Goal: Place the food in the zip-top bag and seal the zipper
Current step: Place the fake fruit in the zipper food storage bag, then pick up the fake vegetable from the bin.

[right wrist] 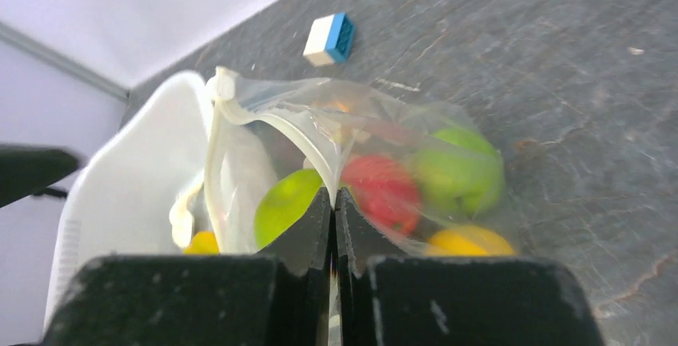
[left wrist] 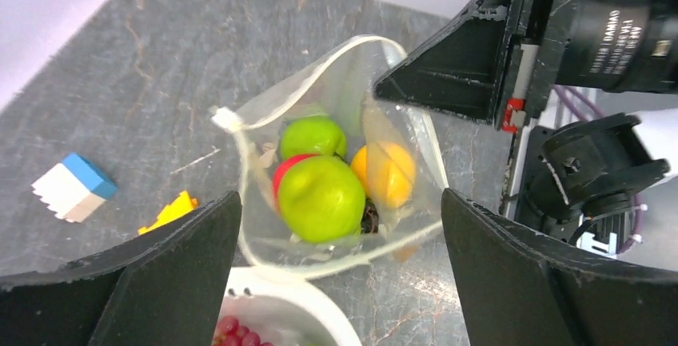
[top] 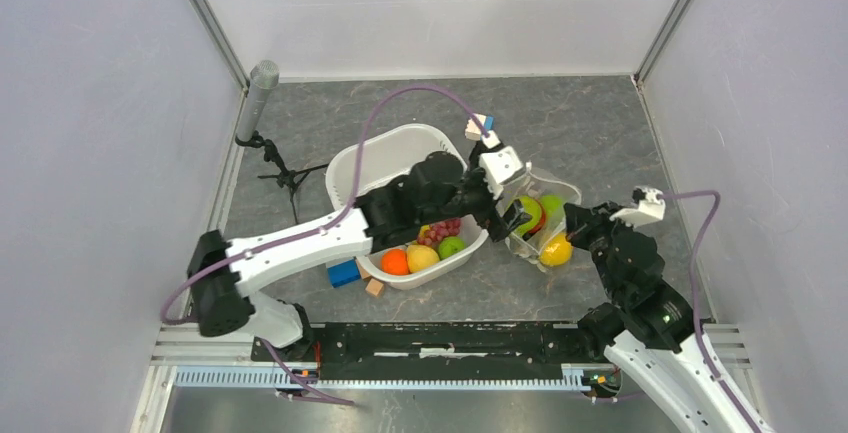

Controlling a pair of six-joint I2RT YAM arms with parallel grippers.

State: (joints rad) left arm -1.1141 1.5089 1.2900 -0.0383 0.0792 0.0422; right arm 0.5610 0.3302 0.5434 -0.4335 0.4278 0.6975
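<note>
Zip-top bag [top: 565, 191] stood propped open just right of the white tub [top: 380, 148] in the overhead view, mouth upward so that fruit could drop in. A green apple [top: 551, 204] and a lemon [top: 556, 249] showed inside it, while an orange [top: 395, 261] and grapes [top: 440, 230] lay in the tub. The left arm stretched across the tub with the left gripper [top: 512, 218] tipped down over the bag's mouth. The right arm folded in from the side away from the tub, the right gripper [top: 578, 221] at the bag's rim. From the left wrist, the jaws stood wide and empty above the bag, where a red apple [left wrist: 286, 172] sat between the green ones. From the right wrist, the fingers were pinched tight on the bag's clear wall, apparently to keep the mouth open. The zipper [right wrist: 212, 154] curved unsealed beside the tub.
</note>
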